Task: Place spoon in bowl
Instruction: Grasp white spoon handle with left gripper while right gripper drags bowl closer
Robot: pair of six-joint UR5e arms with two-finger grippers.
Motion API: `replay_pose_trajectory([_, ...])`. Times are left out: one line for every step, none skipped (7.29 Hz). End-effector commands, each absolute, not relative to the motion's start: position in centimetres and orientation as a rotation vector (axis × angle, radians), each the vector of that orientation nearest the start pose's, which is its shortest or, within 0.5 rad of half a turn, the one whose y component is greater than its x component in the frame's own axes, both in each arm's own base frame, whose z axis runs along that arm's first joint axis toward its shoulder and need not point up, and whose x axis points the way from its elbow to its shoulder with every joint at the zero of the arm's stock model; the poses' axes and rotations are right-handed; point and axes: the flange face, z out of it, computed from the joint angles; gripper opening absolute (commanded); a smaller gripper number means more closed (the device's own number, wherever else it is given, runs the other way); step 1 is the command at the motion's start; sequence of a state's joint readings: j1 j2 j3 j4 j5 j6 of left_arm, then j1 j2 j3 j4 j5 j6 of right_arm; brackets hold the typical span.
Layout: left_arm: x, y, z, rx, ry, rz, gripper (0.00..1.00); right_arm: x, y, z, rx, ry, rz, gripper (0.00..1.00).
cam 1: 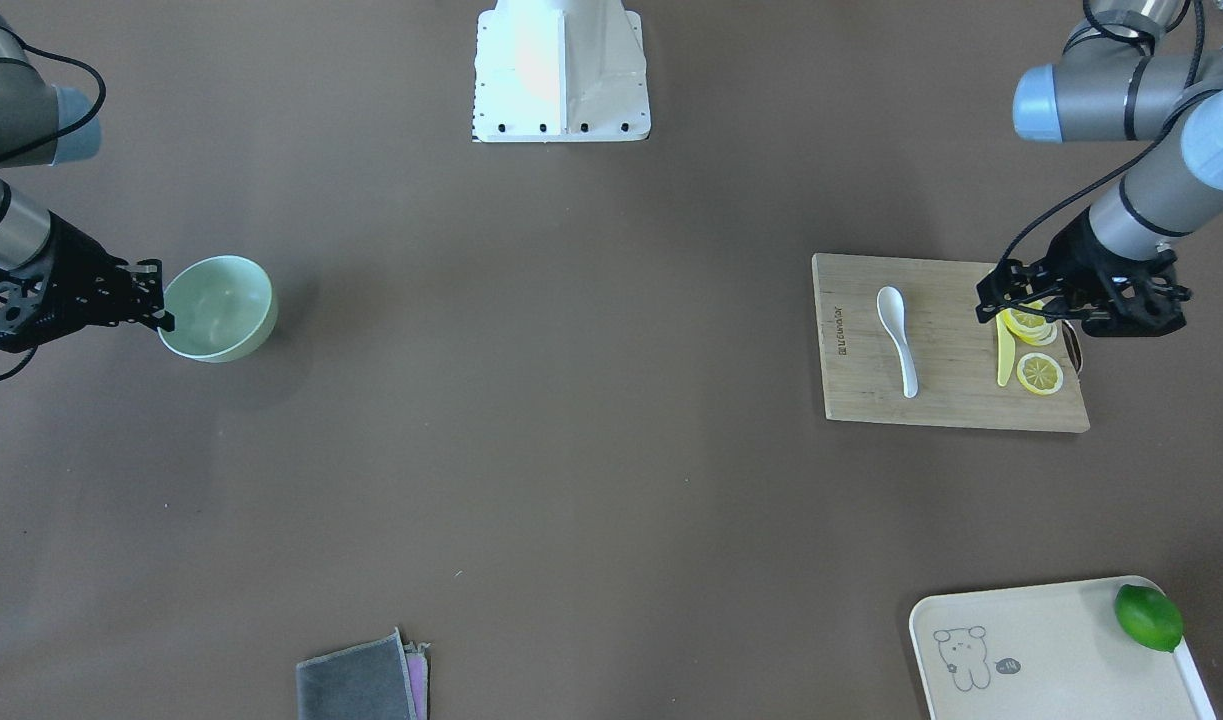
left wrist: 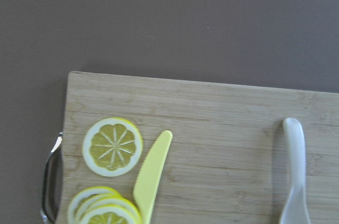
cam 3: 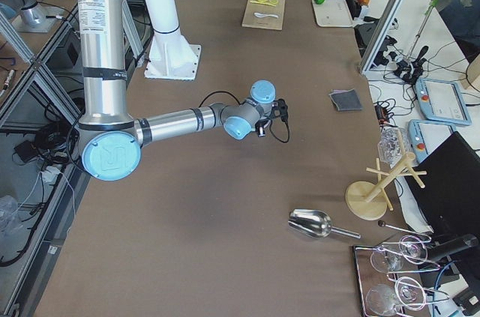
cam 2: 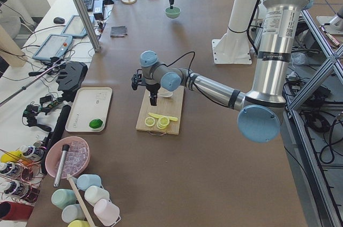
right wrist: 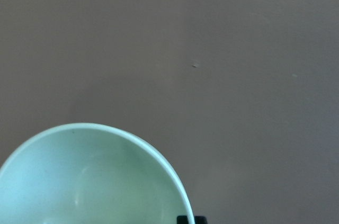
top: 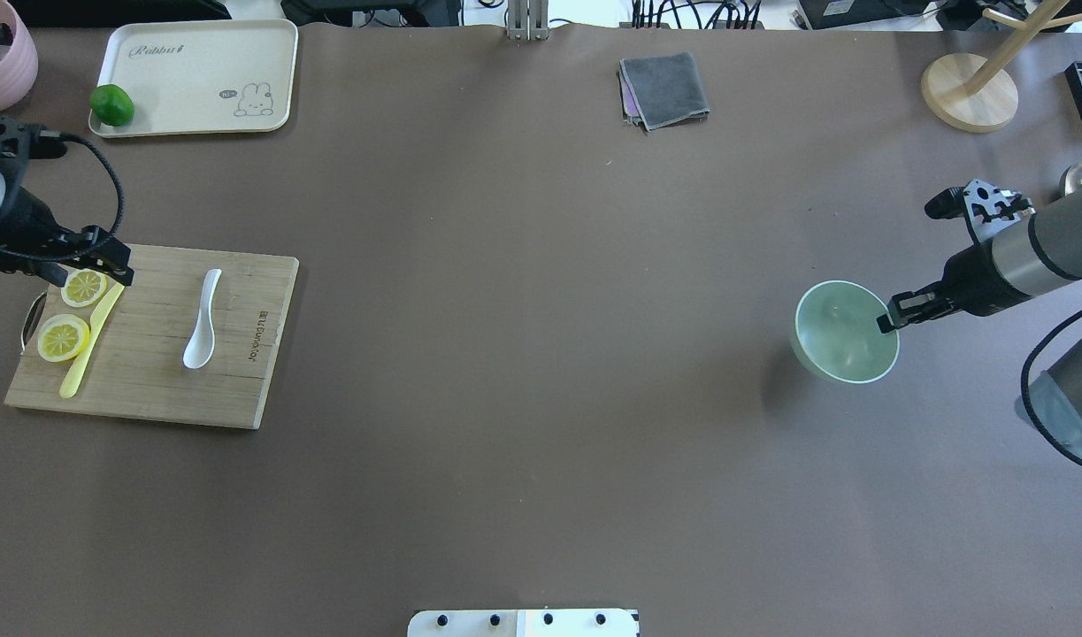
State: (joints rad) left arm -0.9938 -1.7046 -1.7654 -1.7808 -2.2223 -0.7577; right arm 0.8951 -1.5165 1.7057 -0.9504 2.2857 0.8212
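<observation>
The white spoon (cam 1: pixel 899 340) lies scoop up on a bamboo cutting board (cam 1: pixel 951 405), handle toward the operators; it also shows in the overhead view (top: pixel 203 323) and the left wrist view (left wrist: pixel 294 176). My left gripper (cam 1: pixel 1016 305) hovers over the lemon slices at the board's outer end, a hand's width from the spoon; its fingers look spread and empty. The mint-green bowl (cam 1: pixel 216 308) is far across the table (top: pixel 846 332). My right gripper (top: pixel 886 323) is shut on its rim, one fingertip (right wrist: pixel 185 220) at the edge. I cannot tell if the bowl rests on the table.
A yellow knife (cam 1: pixel 1003 355) and lemon slices (cam 1: pixel 1039 373) lie on the board beside the spoon. A cream tray (cam 1: pixel 1051 650) with a lime (cam 1: pixel 1148 617) sits near the operators' edge. A grey cloth (cam 1: pixel 356 685) lies at that edge. A wooden stand (top: pixel 970 93) is at the far right.
</observation>
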Motion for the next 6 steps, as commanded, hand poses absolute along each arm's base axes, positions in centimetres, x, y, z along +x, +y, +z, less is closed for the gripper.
replay_pose_trajectory([28.1, -50.3, 46.7, 0.038, 0.778, 0.026, 0.85, -39.4, -43.9, 41.2, 0.124, -1.048, -0.064, 0.00])
replay_pose_trajectory([28.7, -50.8, 46.8, 0.033, 0.776, 0.024, 0.81, -43.7, -42.1, 37.9, 0.127, -1.073, -0.033, 0.00])
replay_pose_trajectory([29.8, -51.6, 46.3, 0.024, 0.780, 0.008, 0.79, -47.1, -40.8, 34.6, 0.115, -1.095, 0.014, 0.00])
replay_pose_trajectory([31.5, -51.6, 45.6, 0.015, 0.786, 0.009, 0.77, -49.9, -39.2, 31.5, 0.119, -1.076, 0.010, 0.00])
replay_pose_trajectory([32.6, -51.2, 45.7, -0.002, 0.782, 0.008, 0.73, -51.9, -37.5, 28.8, 0.117, -1.057, 0.010, 0.00])
replay_pose_trajectory([33.6, -50.8, 45.8, -0.011, 0.780, 0.023, 0.70, -53.4, -36.4, 27.0, 0.106, -1.052, 0.019, 0.00])
